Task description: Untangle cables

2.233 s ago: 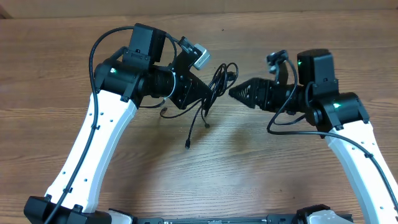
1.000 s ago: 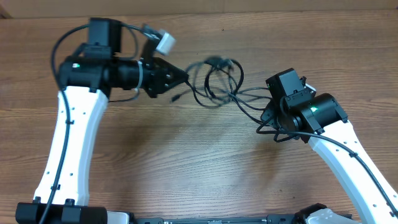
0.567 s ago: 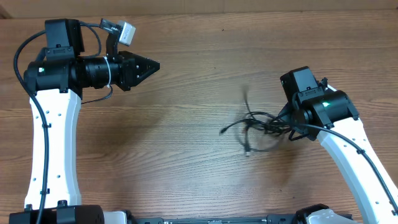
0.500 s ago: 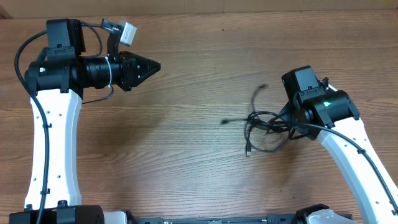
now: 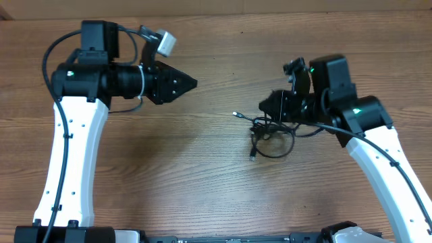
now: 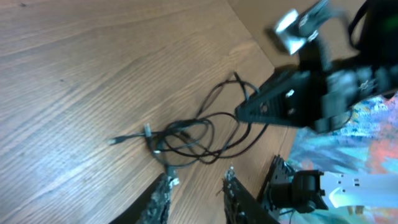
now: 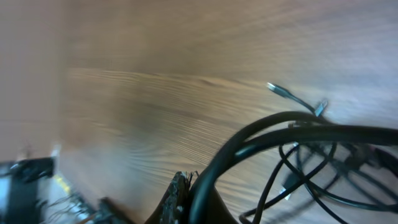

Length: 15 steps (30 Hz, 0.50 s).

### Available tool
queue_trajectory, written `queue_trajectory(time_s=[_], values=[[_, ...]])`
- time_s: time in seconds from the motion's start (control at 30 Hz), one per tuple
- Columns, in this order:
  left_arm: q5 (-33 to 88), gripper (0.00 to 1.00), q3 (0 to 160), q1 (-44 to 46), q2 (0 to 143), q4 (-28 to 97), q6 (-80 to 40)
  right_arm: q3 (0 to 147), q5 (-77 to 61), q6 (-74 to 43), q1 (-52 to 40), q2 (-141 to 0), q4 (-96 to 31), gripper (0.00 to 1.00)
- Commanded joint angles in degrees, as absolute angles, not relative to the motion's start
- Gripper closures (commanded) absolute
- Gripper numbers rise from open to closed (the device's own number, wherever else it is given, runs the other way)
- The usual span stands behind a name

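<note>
Overhead: cables [image 5: 268, 138] in a loose knot hanging above table [image 5: 202, 175], one strand pinched in my shut right pincer [image 5: 266, 108].
Left wrist: left pincer [image 6: 196, 196] apart, empty.
Right wrist: cords blurred. Likely light, limp; take free plug end [image 5: 235, 114].

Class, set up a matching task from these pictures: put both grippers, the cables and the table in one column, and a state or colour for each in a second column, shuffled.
Column one:
1. left gripper
2. right gripper
3. cables
4. table

Column two:
A. brown, with wood grain
B. shut on the cables
C. black, in tangled loops hanging above the wood
D. open, holding nothing, well away from the tangle

Pairs: 1-D, 2-B, 3-C, 4-A
</note>
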<state>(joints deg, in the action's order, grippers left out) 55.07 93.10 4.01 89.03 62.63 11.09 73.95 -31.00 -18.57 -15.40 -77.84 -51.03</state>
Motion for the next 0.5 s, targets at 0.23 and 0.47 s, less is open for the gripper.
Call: queue_trajectory(time_s=[0.23,0.47], values=[[49.5,0.64,93.9,11.6,87.8,62.8,11.4,80.4,-38.0,-26.6,-14.4,-77.6,-47.4,0.82],[39.6,0.66,93.8,14.3,87.8,62.9,8.6,80.4,-28.7,-26.6,-14.4,-77.6,-51.7,0.59]])
